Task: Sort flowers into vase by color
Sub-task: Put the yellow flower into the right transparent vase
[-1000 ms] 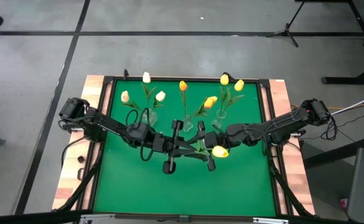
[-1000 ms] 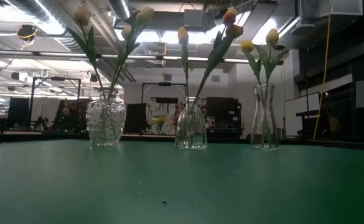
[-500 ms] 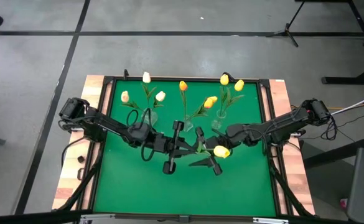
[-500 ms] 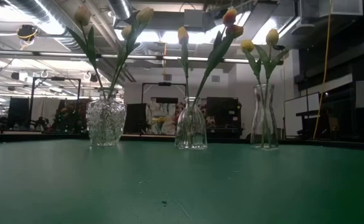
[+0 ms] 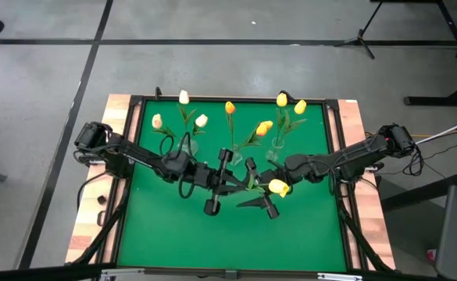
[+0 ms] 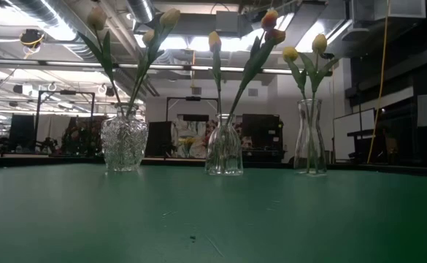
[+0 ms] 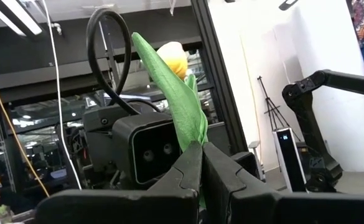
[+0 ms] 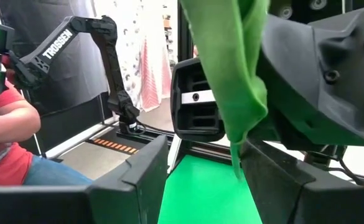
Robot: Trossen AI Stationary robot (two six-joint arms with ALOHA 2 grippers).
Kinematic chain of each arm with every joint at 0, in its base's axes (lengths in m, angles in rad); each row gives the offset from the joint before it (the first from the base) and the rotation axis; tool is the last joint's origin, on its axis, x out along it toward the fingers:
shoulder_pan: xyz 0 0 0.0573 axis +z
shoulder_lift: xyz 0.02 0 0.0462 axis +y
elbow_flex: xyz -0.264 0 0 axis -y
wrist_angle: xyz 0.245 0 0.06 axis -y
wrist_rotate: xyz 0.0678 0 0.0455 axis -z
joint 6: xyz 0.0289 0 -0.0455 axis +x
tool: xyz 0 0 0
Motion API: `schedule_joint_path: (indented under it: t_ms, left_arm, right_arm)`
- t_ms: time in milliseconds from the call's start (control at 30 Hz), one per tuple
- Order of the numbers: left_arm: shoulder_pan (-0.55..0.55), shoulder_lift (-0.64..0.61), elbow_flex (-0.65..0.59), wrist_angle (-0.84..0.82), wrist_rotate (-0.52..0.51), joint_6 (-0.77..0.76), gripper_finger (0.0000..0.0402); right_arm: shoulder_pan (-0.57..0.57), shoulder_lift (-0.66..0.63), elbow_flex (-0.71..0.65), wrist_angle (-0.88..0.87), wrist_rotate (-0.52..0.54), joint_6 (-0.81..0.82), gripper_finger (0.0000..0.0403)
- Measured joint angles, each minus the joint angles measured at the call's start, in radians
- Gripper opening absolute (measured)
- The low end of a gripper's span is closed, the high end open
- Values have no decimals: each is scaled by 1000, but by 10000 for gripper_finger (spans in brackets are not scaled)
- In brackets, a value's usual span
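Note:
A yellow tulip (image 5: 277,187) is held in the air above the table's middle, its head toward the right arm. My left gripper (image 5: 238,186) is shut on it; in the left wrist view the green leaf (image 7: 178,99) and the yellow head (image 7: 172,57) rise past the shut fingertips. My right gripper (image 5: 249,189) faces it, open; its fingers (image 8: 132,180) stand wide on either side of the leaf (image 8: 238,81). Three glass vases (image 5: 189,147) (image 5: 234,156) (image 5: 275,144) stand along the far side, holding white, orange-yellow and yellow tulips. The low view shows neither gripper. My left gripper pinches the tulip between its two fingers at the base of the green leaf (image 7: 198,142), below the head. It comes roughly level from the table's left side. The tulip is lifted clear and reaches on past the fingertips toward the right arm; its lower stem is hidden.
In the low view the vases (image 6: 124,142) (image 6: 224,146) (image 6: 310,139) stand in a row at the far side with bare green mat (image 6: 198,219) in front. A raised dark frame and wooden borders (image 5: 126,140) edge the table. A person (image 8: 14,143) sits beyond it.
My right gripper has turned a little: its fingers stand about as wide apart as a second ago, and it still does not hold the tulip. The tulip has stayed in the left gripper, with its head almost where it was. The vases have not moved.

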Motion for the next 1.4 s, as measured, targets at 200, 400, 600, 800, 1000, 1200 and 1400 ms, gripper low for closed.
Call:
schedule_joint_path:
  t_ms: [200, 400, 600, 800, 1000, 1200, 1400]
  left_arm:
    - [0, 0, 0, -6, 1, -7, 0]
    - [0, 0, 0, -16, 3, -14, 0]
    - [0, 0, 0, -18, 2, -14, 0]
    - [0, 0, 0, -27, 2, -13, 0]
    - [0, 0, 0, -35, 1, -13, 0]
    - [0, 0, 0, -45, 0, -13, 0]
    - [0, 0, 0, -47, 0, -15, 0]
  right_arm:
    - [0, 0, 0, 0, 7, 3, 198]
    - [0, 0, 0, -4, -3, 21, 198]
    - [0, 0, 0, 1, -35, 21, 198]
    - [0, 0, 0, -1, -45, 21, 198]
    - [1, 0, 0, -2, 5, 31, 162]
    - [0, 0, 0, -4, 34, 45, 57]
    - [1, 0, 0, -4, 73, 40, 15]
